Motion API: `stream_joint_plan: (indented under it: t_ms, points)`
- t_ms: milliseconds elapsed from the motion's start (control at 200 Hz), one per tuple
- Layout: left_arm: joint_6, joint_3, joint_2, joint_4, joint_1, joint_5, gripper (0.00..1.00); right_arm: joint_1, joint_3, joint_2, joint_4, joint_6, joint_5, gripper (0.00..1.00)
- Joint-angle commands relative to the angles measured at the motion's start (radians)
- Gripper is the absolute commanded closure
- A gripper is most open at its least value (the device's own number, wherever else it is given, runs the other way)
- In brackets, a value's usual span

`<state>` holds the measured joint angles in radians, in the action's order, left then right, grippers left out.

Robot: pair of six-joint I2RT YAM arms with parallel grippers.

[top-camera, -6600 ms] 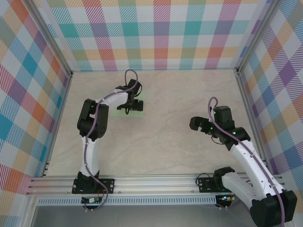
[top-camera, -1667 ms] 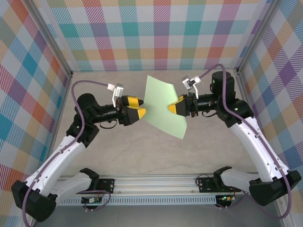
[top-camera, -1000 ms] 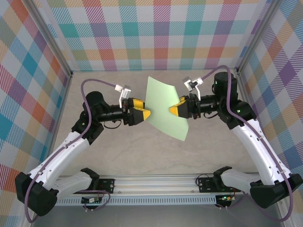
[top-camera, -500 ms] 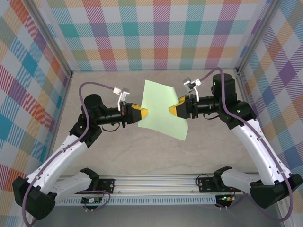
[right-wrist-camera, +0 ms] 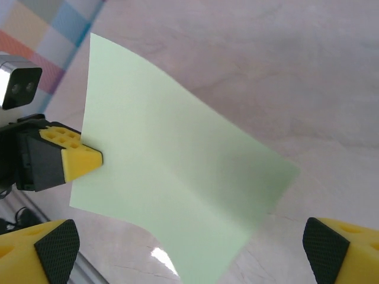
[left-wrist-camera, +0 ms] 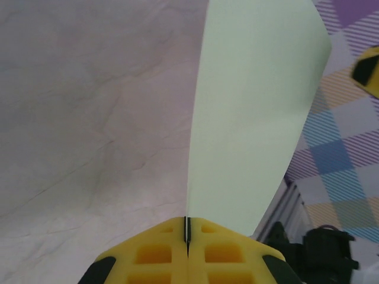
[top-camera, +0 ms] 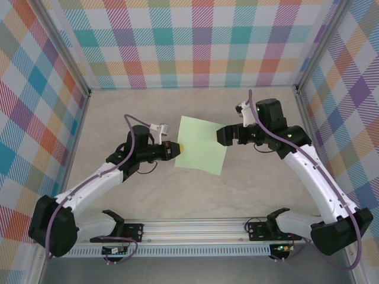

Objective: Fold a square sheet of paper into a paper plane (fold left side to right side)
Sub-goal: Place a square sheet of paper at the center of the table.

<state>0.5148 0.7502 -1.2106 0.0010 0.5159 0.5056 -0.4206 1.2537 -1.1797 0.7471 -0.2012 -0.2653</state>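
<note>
Item: sheet of paper (top-camera: 201, 145). Was pinched at its right edge and steeply tilted; now held at its left edge, lying flatter ahead of the left end effector (top-camera: 179, 147).
Item: left end effector. Jaws were apart, now closed on the sheet.
Item: right end effector (top-camera: 224, 135). Has let go, jaws spread wide, no longer touching the sheet.

readable text: none in any view
square sheet of paper (top-camera: 201, 145): plain pale green, no print
plaid walls (top-camera: 201, 41): coloured checks, no letters or numbers
table (top-camera: 177, 195): marbled beige, no labels
</note>
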Motion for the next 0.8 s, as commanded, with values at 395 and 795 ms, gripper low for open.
stream_joint_plan:
  t_ms: [395,795]
  points:
    - [-0.036,0.181,-0.41,-0.226,-0.008,-0.255,1.0,-0.004,-0.243,-0.319,-0.371,-0.3,-0.168,0.58]
    - [-0.05,0.217,-0.428,-0.261,-0.01,-0.244,1.0,-0.02,-0.133,-0.666,-0.469,-0.331,-0.217,0.84]
